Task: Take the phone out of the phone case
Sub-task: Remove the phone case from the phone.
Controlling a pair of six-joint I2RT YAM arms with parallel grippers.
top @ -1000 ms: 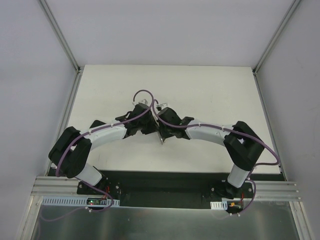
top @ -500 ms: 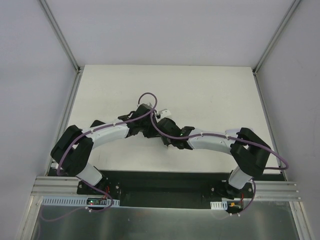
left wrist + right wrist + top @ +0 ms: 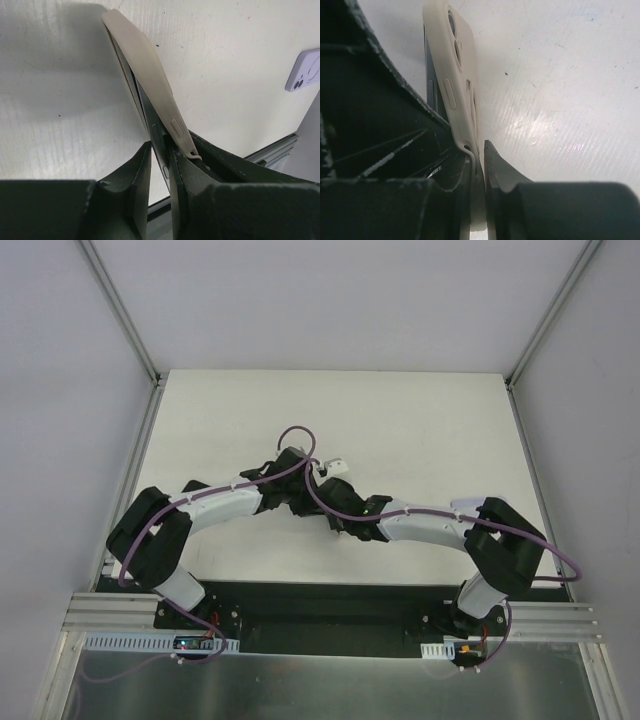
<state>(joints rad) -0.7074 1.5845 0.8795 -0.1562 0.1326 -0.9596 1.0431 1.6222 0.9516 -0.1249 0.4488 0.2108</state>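
In the left wrist view my left gripper (image 3: 159, 148) is shut on the thin edge of the dark phone (image 3: 148, 120). The beige case (image 3: 145, 65) bows away from the phone on its right side. In the right wrist view my right gripper (image 3: 479, 150) is shut on the lower edge of the beige case (image 3: 457, 65), with the phone's dark edge (image 3: 431, 92) just left of it. In the top view both grippers, left (image 3: 298, 498) and right (image 3: 338, 515), meet over the table's middle, and the phone and case are hidden between them.
A small lilac case or phone (image 3: 304, 70) with a camera cutout lies flat on the table, also seen beside the right arm's elbow in the top view (image 3: 335, 466). The cream table (image 3: 420, 420) has metal rails along its sides and a dark base plate at the near edge.
The right arm has moved slightly to the right, and the left wrist has shifted right. The case edge that showed between the grippers is now covered by them.
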